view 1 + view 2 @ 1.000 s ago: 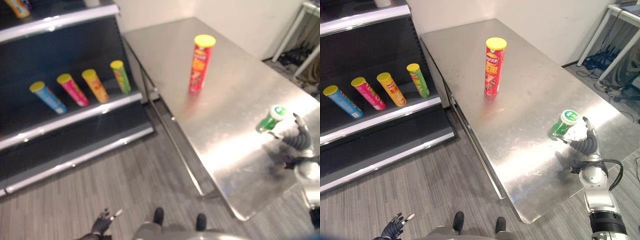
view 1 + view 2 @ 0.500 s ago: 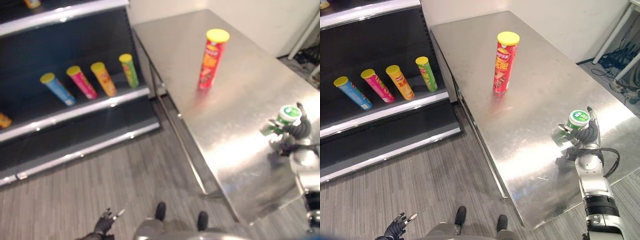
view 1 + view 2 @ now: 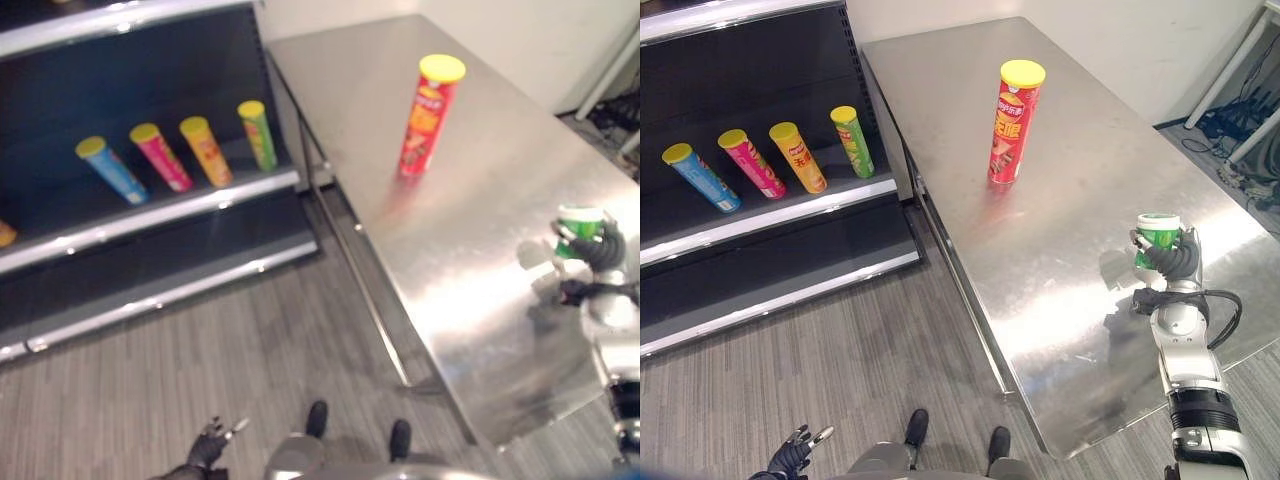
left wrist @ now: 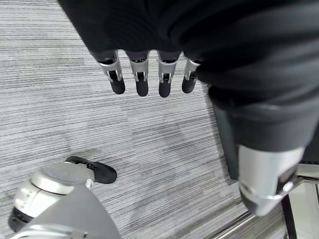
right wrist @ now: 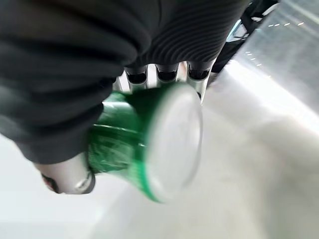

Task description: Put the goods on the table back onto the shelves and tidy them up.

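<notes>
Steel tabletop (image 3: pixel 470 190), bright and reflective, runs from the far wall toward the robot in the left eye view, with grey striped flooring (image 3: pixel 200 370) beside it and dark shelves (image 3: pixel 150 215) on the left. On the table stands a tall red can (image 3: pixel 428 115) with a yellow lid, upright, its long axis vertical. Four cans stand upright on the middle shelf, lids on top: a blue can (image 3: pixel 105 170), a pink can (image 3: pixel 160 157), an orange can (image 3: pixel 205 152) and a green shelf can (image 3: pixel 258 135). Near the table's right edge the right hand (image 3: pixel 600 255) grips a short green can (image 3: pixel 575 230). The left hand (image 3: pixel 212 445) hangs low over the floor.

Seen from the right eye, the green can (image 3: pixel 1157 240) stands roughly upright in the right hand (image 3: pixel 1180 258), white lid on top, held just above or on the tabletop; which one I cannot tell. White table legs (image 3: pixel 1230 75) and cables show by the far right wall.

Over the striped floor, the left wrist view shows the left hand (image 4: pixel 144 74) with fingers straight and loose, holding nothing.

Up close in the right wrist view, the fingers (image 5: pixel 164 74) and thumb (image 5: pixel 67 177) wrap the green can (image 5: pixel 134 139), whose pale end faces the camera, with the shiny tabletop (image 5: pixel 259 164) beyond.
</notes>
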`<state>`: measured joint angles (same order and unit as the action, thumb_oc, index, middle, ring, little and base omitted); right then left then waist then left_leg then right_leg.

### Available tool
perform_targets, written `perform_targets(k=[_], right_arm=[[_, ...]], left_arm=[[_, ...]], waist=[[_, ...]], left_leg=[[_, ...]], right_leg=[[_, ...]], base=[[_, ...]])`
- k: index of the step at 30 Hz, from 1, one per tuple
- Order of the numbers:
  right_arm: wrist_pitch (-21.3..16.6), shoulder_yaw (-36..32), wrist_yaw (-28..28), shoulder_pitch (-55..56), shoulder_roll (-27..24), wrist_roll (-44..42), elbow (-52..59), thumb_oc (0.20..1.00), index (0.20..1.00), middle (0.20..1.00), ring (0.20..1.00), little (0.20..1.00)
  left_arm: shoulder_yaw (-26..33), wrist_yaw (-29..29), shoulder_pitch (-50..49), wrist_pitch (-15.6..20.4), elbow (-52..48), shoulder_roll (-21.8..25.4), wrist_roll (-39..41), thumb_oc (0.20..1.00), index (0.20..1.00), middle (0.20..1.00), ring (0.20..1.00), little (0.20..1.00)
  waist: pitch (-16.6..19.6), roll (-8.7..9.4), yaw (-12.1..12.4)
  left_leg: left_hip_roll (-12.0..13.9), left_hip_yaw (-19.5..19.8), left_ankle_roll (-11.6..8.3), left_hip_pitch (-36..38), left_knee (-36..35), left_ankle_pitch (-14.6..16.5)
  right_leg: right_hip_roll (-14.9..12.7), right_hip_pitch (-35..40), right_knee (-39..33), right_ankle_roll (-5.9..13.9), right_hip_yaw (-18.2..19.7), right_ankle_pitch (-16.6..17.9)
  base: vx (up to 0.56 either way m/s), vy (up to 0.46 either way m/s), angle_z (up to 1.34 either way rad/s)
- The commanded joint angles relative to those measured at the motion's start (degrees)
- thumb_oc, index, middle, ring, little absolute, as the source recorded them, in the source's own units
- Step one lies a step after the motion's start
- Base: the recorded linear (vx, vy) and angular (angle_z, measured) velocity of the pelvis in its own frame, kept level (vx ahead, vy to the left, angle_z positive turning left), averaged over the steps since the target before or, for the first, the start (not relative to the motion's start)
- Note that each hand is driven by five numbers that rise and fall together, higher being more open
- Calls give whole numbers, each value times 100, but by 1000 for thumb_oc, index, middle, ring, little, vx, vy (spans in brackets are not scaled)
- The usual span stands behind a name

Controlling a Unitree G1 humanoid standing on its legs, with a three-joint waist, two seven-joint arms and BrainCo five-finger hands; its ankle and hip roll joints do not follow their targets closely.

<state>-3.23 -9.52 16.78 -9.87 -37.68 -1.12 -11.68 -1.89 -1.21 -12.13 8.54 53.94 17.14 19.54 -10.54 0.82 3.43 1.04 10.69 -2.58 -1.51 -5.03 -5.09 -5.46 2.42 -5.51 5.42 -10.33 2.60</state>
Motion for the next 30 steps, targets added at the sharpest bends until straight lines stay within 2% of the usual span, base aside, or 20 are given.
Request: perform_targets(k=[1, 2, 4, 5, 8, 12, 13, 14, 15, 16, 17, 21, 24, 26, 27, 29, 30], right_arm=[[-991, -602, 72, -179, -295, -178, 1352, 200, 200, 200, 200, 200], [-980, -615, 70, -163, -283, -172, 1378, 200, 200, 200, 200, 200], [-1266, -739, 152, -391, -154, -117, 2058, 200, 200, 200, 200, 200], [-1435, -634, 77, -671, -27, -406, 2356, 200, 200, 200, 200, 200], [-1515, -488, -75, -862, 78, -720, 2521, 200, 200, 200, 200, 200], [-1600, -21, -202, -1395, 132, -1165, 2577, 200, 200, 200, 200, 200], [-1574, 168, -189, -1616, 6, -1132, 2542, 200, 200, 200, 200, 200], [-1570, 182, -174, -1678, -36, -1097, 2576, 200, 200, 200, 200, 200], [-1554, 189, -184, -1739, -133, -1033, 2698, 200, 200, 200, 200, 200], [-1550, 189, -184, -1739, -136, -1032, 2703, 200, 200, 200, 200, 200], [-1539, 155, -147, -1755, -198, -962, 2738, 200, 200, 200, 200, 200], [-1470, 74, -15, -1890, -417, -797, 2852, 200, 200, 200, 200, 200], [-1417, 13, 25, -1923, -482, -757, 2892, 200, 200, 200, 200, 200], [-1355, 47, -13, -1918, -494, -755, 2887, 200, 200, 200, 200, 200], [-1316, 37, -23, -1876, -457, -759, 2853, 200, 200, 200, 200, 200], [-1245, 127, -71, -1892, -349, -821, 2744, 200, 200, 200, 200, 200], [-1177, 243, -61, -1975, -327, -866, 2604, 200, 200, 200, 200, 200]], left_arm=[[112, 92, 401, 107, 167, 228, -94, 1000, 1000, 1000, 1000, 1000], [111, 91, 407, 109, 173, 231, -95, 1000, 1000, 1000, 1000, 1000], [141, 130, 398, 115, 200, 143, -48, 1000, 1000, 1000, 1000, 1000], [104, 129, 389, 127, 209, 104, 20, 1000, 1000, 1000, 1000, 1000], [94, 126, 400, 135, 211, 97, 82, 1000, 1000, 1000, 1000, 1000], [26, 135, 400, 150, 75, 86, 310, 1000, 1000, 1000, 1000, 1000], [3, 133, 427, 154, -11, 70, 391, 1000, 1000, 1000, 1000, 1000], [1, 142, 433, 161, -15, 60, 386, 1000, 1000, 1000, 1000, 1000], [-3, 151, 470, 155, -21, 30, 461, 1000, 1000, 1000, 1000, 1000], [-5, 151, 473, 155, -20, 26, 462, 1000, 1000, 1000, 1000, 1000], [-7, 179, 496, 177, 15, 27, 447, 1000, 1000, 1000, 1000, 1000], [-73, 230, 568, 205, 62, 64, 356, 1000, 1000, 1000, 1000, 1000], [-149, 213, 547, 198, 66, 76, 257, 1000, 1000, 1000, 1000, 1000], [-205, 209, 544, 188, 49, 66, 227, 1000, 1000, 1000, 1000, 1000], [-222, 219, 581, 196, 46, 100, 178, 1000, 1000, 1000, 1000, 1000], [-202, 237, 569, 185, 20, 146, 152, 1000, 1000, 1000, 1000, 1000], [-181, 245, 544, 175, -33, 192, 160, 1000, 1000, 1000, 1000, 1000]], waist=[[169, 205, 96], [165, 204, 97], [218, 195, 161], [241, 203, 254], [232, 198, 299], [124, 226, 465], [72, 251, 515], [66, 249, 532], [39, 231, 575], [44, 226, 557], [53, 222, 568], [112, 205, 506], [335, 25, 431], [451, -19, 394], [491, 26, 407], [506, 100, 430], [516, 108, 454]], left_leg=[[345, -45, -178, 246, 3, 713], [350, -42, -182, 248, 3, 715], [468, -6, -262, 273, 25, 685], [552, 71, -332, 261, 51, 616], [601, 175, -392, 208, 61, 543], [534, 419, -432, -95, 360, 530], [463, 452, -473, -397, 593, 499], [512, 420, -509, -479, 640, 479], [697, 277, -571, -567, 589, 354], [697, 294, -574, -569, 566, 336], [875, 164, -623, -572, 463, 278], [1263, -115, -698, -751, 376, 86], [1330, -294, -740, -470, 231, 185], [1152, -350, -669, -392, 229, 324], [954, -399, -579, -350, 267, 466], [541, -446, -317, -311, 381, 694], [291, -501, -158, -262, 418, 789]], right_leg=[[-100, 354, 118, 113, -32, -736], [-96, 356, 122, 110, -35, -740], [12, 433, 124, 34, -66, -818], [114, 489, 107, -33, -121, -873], [181, 514, 85, -82, -198, -913], [252, 515, 83, -186, -287, -974], [203, 493, 58, -189, -467, -972], [180, 512, 53, -188, -563, -975], [120, 566, 64, -161, -740, -958], [123, 564, 64, -160, -759, -958], [70, 598, 87, -126, -838, -973], [-256, 607, 174, 26, -1044, -953], [-527, 651, 198, 196, -1169, -837], [-841, 594, 239, 329, -1208, -632], [-1130, 570, 315, 443, -1259, -446], [-1628, 454, 586, 599, -1224, -12], [-1934, 375, 834, 606, -1264, 261]], base=[[-19, -75, 3], [-26, -134, 2], [-37, -160, 5], [-53, -156, 12], [-35, -84, 22], [-72, -58, 34], [-107, 5, 79], [-82, 107, 92], [-8, 101, 91], [6, 156, 63], [2, 152, 75], [0, 287, 56], [69, 428, 34], [40, 519, 18], [22, 486, 32], [12, 574, 37], [8, 481, 14]])
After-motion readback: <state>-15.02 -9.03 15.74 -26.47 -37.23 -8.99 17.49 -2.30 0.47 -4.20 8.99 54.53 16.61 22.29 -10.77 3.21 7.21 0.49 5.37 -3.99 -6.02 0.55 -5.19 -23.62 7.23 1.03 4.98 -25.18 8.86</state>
